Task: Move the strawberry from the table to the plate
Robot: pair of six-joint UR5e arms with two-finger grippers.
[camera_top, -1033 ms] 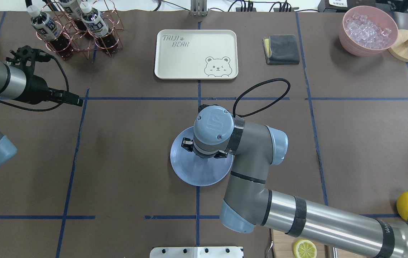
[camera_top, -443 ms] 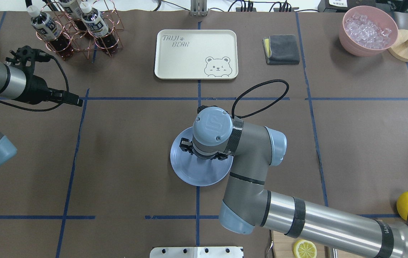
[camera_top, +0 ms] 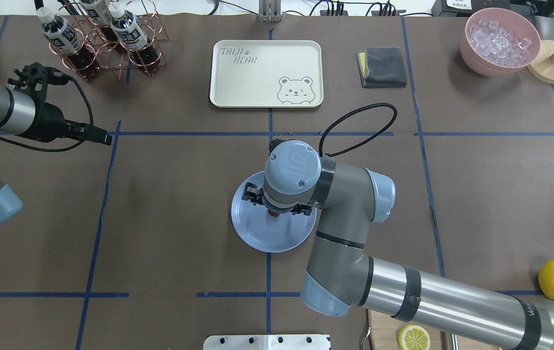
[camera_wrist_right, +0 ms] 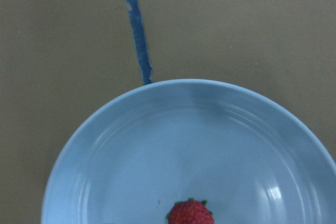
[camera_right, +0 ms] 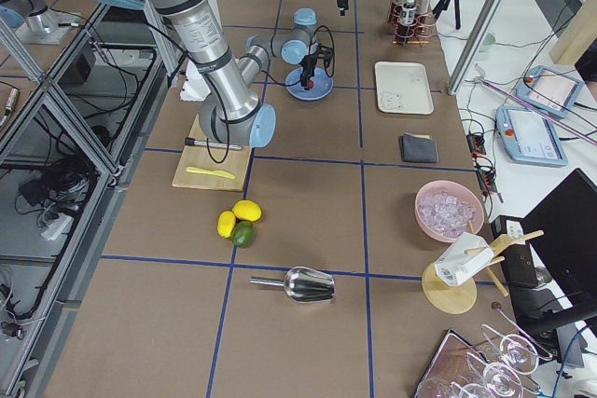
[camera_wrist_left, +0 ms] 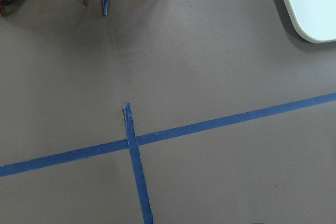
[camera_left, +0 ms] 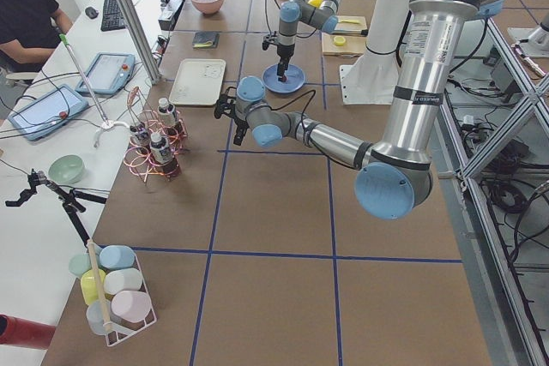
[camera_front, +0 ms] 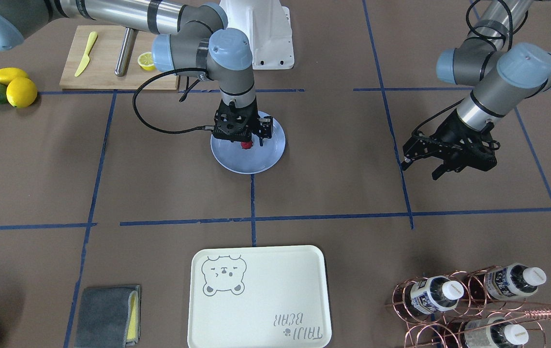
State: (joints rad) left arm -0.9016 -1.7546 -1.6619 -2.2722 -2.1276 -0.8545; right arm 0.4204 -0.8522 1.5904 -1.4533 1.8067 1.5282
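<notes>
The strawberry (camera_front: 245,144) is a small red berry lying on the light-blue plate (camera_front: 236,162) in the middle of the table (camera_front: 333,159). The right wrist view shows the strawberry (camera_wrist_right: 190,213) resting on the plate's floor (camera_wrist_right: 131,145) with no fingers touching it. My right gripper (camera_front: 248,139) hangs just above it, pointing straight down, jaws open to either side of the berry. From overhead, the strawberry (camera_top: 273,213) peeks out under the wrist. My left gripper (camera_front: 419,170) hovers open and empty over bare table, far from the plate (camera_top: 257,236).
A cream bear-print tray (camera_top: 257,73) lies beyond the plate. A copper bottle rack (camera_top: 106,43), a grey cloth (camera_top: 382,67) and a pink bowl of ice (camera_top: 500,41) line the far side. A cutting board (camera_front: 106,53) with a lemon half (camera_front: 145,59) sits near the base.
My right wrist has risen slightly over the plate, and the strawberry now shows on the plate beneath it. The left arm has not moved.
</notes>
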